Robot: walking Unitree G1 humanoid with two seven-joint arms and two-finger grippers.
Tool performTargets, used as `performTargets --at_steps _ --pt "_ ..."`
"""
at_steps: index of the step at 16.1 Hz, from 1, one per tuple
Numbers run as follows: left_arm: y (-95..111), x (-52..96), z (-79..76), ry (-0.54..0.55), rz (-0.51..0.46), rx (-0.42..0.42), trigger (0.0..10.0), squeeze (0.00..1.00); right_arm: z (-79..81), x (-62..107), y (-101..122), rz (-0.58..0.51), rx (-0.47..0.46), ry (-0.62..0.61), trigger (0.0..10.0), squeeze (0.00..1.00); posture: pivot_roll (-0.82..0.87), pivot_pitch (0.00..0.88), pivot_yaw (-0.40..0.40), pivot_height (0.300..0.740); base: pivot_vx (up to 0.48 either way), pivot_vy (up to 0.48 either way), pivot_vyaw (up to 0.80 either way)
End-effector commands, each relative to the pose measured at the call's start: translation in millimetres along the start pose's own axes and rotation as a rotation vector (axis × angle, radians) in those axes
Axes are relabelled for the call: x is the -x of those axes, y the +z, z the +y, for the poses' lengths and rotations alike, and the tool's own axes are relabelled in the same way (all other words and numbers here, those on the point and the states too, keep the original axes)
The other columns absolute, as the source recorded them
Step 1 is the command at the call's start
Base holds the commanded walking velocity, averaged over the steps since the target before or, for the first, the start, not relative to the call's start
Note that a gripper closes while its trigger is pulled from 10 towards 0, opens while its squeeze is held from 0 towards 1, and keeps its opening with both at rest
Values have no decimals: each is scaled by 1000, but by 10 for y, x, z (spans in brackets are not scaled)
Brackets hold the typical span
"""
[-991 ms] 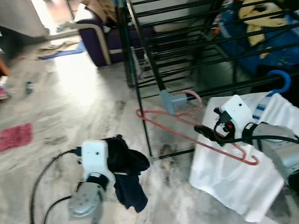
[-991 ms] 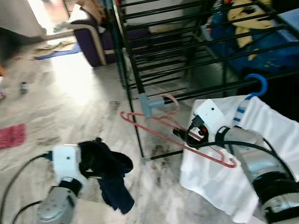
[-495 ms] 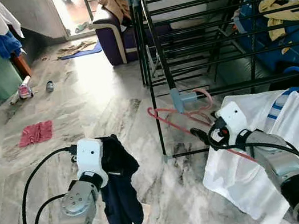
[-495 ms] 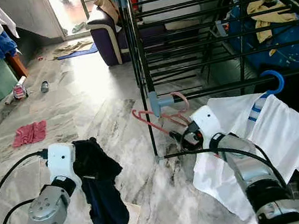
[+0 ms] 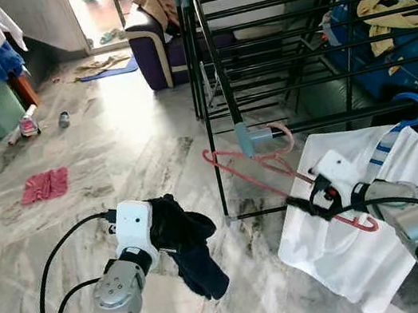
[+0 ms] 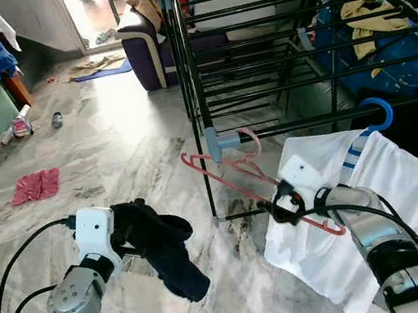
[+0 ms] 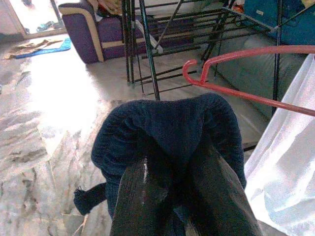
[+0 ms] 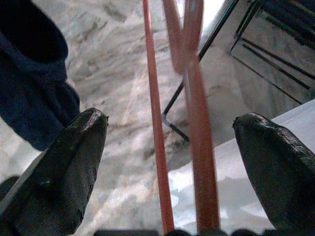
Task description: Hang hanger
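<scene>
Black drying rack [image 5: 279,47] is seen standing on the marble floor [image 5: 112,157], with a white garment [image 5: 384,231] on a blue hanger [image 5: 411,106] draped off its near rail.

Dark navy garment [image 5: 183,238] is held clamped by the left claw [image 7: 170,196], fingers pinched together through the cloth; soft, limp and light, it hangs in a loose bunch to the left of the rack's near leg.

Red hanger [image 5: 278,181] is noted as hooked over the rack's near rail by the grey corner joint [image 5: 245,139], its frame slanting down toward the robot across the white garment. It is judged thin, light and fairly stiff, likely smooth and prone to swing or slip off the rail if nudged; best taken on one slanted arm near the lower bar, not at the hook.

Right claw [image 8: 172,162] is set open around the hanger's lower end: in the right wrist view the two red bars pass between the spread fingers [image 8: 59,167], with a gap on each side, so nothing is gripped.
</scene>
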State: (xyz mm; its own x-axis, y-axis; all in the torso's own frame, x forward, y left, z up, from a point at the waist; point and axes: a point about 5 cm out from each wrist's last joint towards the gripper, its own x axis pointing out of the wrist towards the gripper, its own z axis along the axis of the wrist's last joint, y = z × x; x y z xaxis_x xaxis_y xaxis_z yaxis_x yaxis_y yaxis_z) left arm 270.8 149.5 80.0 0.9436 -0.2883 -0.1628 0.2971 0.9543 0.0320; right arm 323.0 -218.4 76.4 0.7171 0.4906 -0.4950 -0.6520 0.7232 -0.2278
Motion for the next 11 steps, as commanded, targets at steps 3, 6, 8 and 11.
performTargets --at_steps 3,6,8,11 --pt "67 34 6 12 -25 -7 10000 0 -54 -22 78 11 41 50 7333 0 100 43 2 740 0 0 0" --pt "49 58 -24 13 -19 4 10000 0 -79 -58 96 22 63 34 0 0 107 45 -7 740 0 0 0" --pt "48 64 -34 10 -17 7 10000 0 -118 -67 145 18 78 20 0 0 104 46 -7 740 0 0 0" --pt "52 49 -40 2 -14 8 10000 0 -151 -55 180 13 97 33 235 0 101 47 -7 740 0 0 0"
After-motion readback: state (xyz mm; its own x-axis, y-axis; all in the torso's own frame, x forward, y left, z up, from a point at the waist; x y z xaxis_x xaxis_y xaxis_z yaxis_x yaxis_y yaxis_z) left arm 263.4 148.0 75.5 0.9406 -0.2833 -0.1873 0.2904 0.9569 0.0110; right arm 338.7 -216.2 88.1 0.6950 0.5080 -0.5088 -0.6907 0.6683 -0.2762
